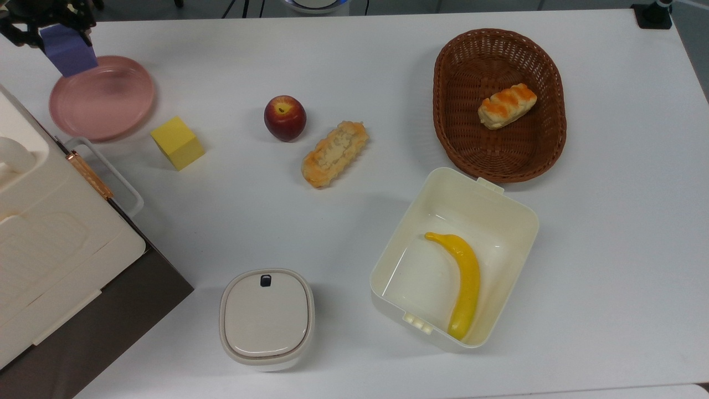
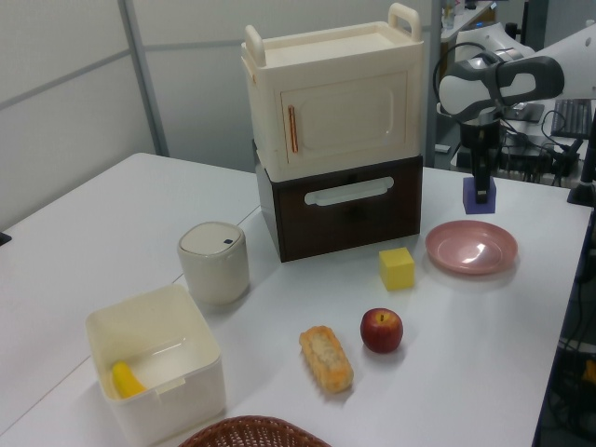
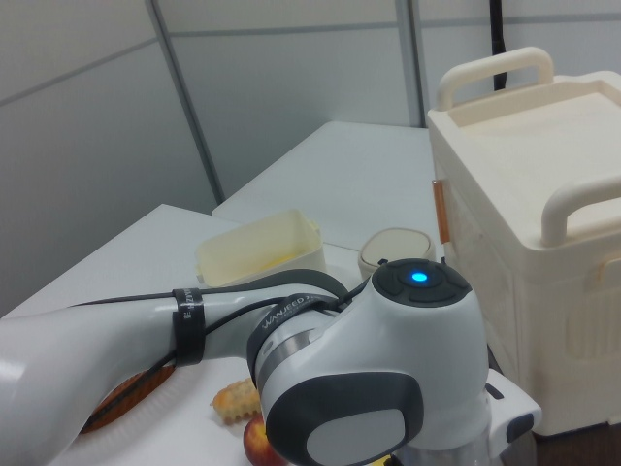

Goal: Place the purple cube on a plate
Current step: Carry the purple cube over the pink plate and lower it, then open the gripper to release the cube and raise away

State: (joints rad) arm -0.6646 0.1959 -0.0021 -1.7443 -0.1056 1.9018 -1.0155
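Observation:
The purple cube (image 1: 67,49) (image 2: 480,196) hangs in the air, between the fingers of my gripper (image 1: 58,34) (image 2: 480,192), which is opening to let it go. In the top view it sits over the far left rim of the pink plate (image 1: 102,105). In the left view it hovers above and just behind the plate (image 2: 471,247), clear of its surface. The arm's white wrist (image 3: 388,398) fills the foreground of the right view.
A yellow cube (image 1: 177,142) lies just beside the plate, with a red apple (image 1: 284,117) and a bread piece (image 1: 334,153) further along. A cream cabinet on a dark base (image 2: 335,140) stands close to the plate. Farther off are a wicker basket (image 1: 471,138), an open box with a banana (image 1: 512,221) and a lidded container (image 1: 266,317).

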